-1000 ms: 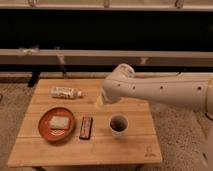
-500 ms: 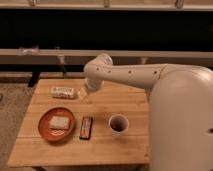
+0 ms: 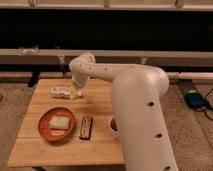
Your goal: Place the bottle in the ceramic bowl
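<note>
The bottle (image 3: 60,92) lies on its side at the back left of the wooden table (image 3: 100,102). It is whitish with a pale label. The ceramic bowl (image 3: 46,128) is an orange-brown shallow dish at the front left, with a pale square piece inside it. My gripper (image 3: 76,93) hangs from the white arm right at the bottle's right end, close to or touching it. The arm covers part of the right side of the view.
A dark flat bar (image 3: 86,127) lies just right of the dish. A small cup (image 3: 113,123) is partly hidden behind my arm. A railing and dark wall run behind the table. A blue object (image 3: 196,99) lies on the floor at right.
My arm has swung left and back across the table, and the gripper has come down to the bottle's right end. The bottle, dish and bar have not moved.
</note>
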Robot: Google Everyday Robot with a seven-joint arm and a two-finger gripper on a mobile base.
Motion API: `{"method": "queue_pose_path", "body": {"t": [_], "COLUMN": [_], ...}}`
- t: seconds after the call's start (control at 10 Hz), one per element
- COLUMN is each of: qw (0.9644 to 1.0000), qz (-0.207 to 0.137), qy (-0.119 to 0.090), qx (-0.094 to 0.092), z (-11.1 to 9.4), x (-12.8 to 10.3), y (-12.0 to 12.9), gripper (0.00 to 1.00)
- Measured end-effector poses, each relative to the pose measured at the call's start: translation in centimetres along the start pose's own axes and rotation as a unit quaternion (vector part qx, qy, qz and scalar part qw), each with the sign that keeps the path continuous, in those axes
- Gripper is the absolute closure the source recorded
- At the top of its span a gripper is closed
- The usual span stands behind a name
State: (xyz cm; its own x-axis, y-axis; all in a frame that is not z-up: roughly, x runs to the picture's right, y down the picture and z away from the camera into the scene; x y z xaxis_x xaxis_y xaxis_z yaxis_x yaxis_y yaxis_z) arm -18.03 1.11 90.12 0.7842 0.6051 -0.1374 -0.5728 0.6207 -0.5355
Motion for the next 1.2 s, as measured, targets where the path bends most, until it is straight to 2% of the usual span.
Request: {"method": "queue_pose_path", "body": {"t": [0.2,0.4,0.8,1.2], "qw": [0.9991,0.9975,0.9949,0.9934], "qz": [-0.042,-0.071,-0.101,-0.114], "qy": [0.001,0.001,-0.001,0.0], "qx": [-0.003,-0.008,-0.005,0.013], "z": [1.8,3.1,5.6,6.6], "x": [-3.3,-5.1,-8.1,-7.8], "y": [1.4,2.7,3.7,3.6], "gripper": [0.2,0.2,0.2,0.2]}}
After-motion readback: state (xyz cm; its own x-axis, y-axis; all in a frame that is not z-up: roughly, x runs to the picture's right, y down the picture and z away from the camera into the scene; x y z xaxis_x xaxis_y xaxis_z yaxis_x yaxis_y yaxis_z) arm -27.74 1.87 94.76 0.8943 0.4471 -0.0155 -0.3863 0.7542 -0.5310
